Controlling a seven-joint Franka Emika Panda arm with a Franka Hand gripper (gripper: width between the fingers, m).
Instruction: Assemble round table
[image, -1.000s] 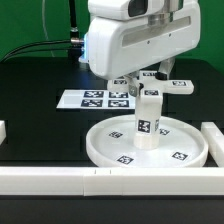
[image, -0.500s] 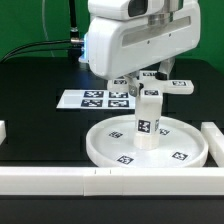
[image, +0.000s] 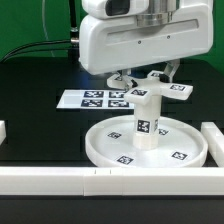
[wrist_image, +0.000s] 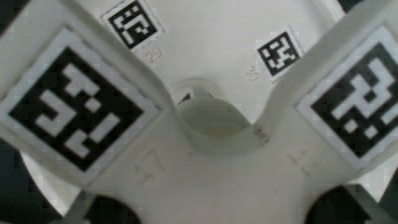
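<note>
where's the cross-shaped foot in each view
Exterior view: the cross-shaped foot sits atop the upright leg on the round disc, right under the gripper.
Wrist view: the foot fills most of the frame, its tagged arms spreading outward.
Shared landmark: the black-and-white tag on a foot arm.

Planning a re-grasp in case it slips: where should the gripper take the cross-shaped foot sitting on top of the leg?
Come from above. The cross-shaped foot lies flat atop the upright leg, arms spread sideways; close the gripper across one narrow arm or the hub.
</note>
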